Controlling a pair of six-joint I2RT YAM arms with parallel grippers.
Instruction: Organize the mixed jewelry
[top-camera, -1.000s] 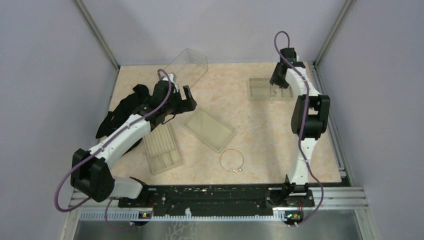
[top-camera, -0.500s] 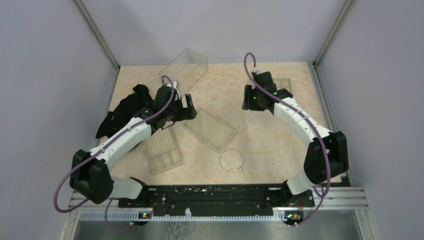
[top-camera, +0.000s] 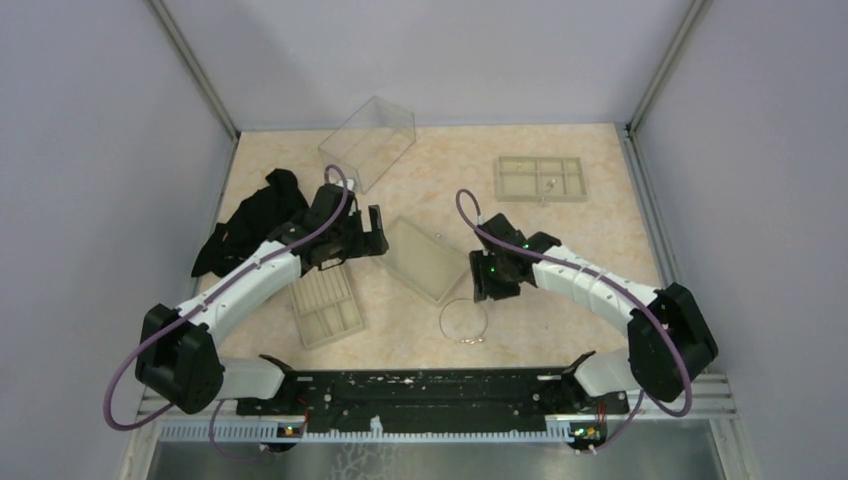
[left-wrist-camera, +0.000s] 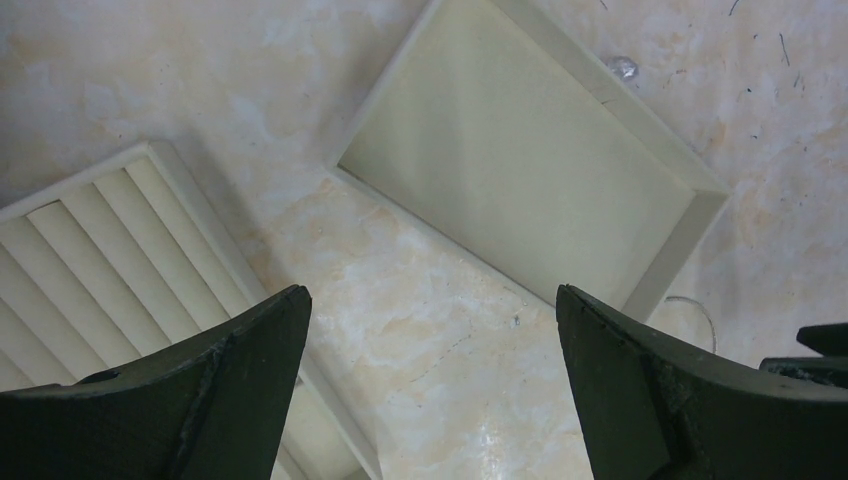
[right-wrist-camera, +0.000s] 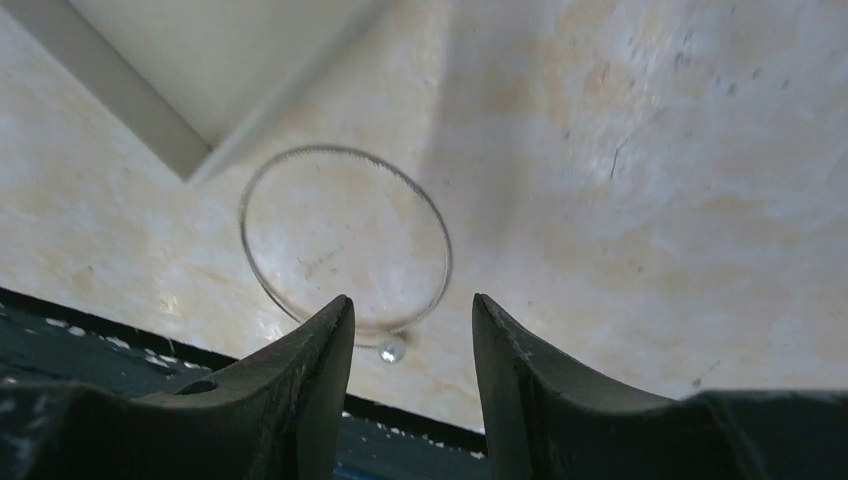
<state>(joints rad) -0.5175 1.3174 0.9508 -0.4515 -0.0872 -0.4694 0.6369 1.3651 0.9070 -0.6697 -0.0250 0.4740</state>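
hoop (top-camera: 466, 339): thin silver wire ring, flat on the table (top-camera: 590, 230), near front edge, just off the corner of the flat tray (top-camera: 425, 258); small round bead at its clasp (right-wrist-camera: 391, 349)
right gripper (right-wrist-camera: 410, 300): above the hoop (right-wrist-camera: 330, 149), dark curved fingers parted, nothing grasped
left gripper (left-wrist-camera: 430, 295): released, spread wide, empty, over bare table between ridged tray (left-wrist-camera: 100, 250) and flat tray (left-wrist-camera: 680, 250)
table: peach marbled surface, fine scratches
flat tray: shallow beige rectangle, smooth floor, low rim
ridged tray (top-camera: 325, 300): beige, parallel padded ridges
compartmented tray (top-camera: 540, 178): beige, far right, a tiny pale piece (top-camera: 548, 185) inside, too small to identify
clear box (top-camera: 368, 140): transparent plastic, at the back, left of centre
black cloth (top-camera: 255, 220): crumpled, left edge
loose piece (left-wrist-camera: 622, 67): tiny, silvery, beside flat tray, shape unclear
hidden: hoop's near arc behind a right finger, wire slightly blurred; ridged tray cut off in left wrist view
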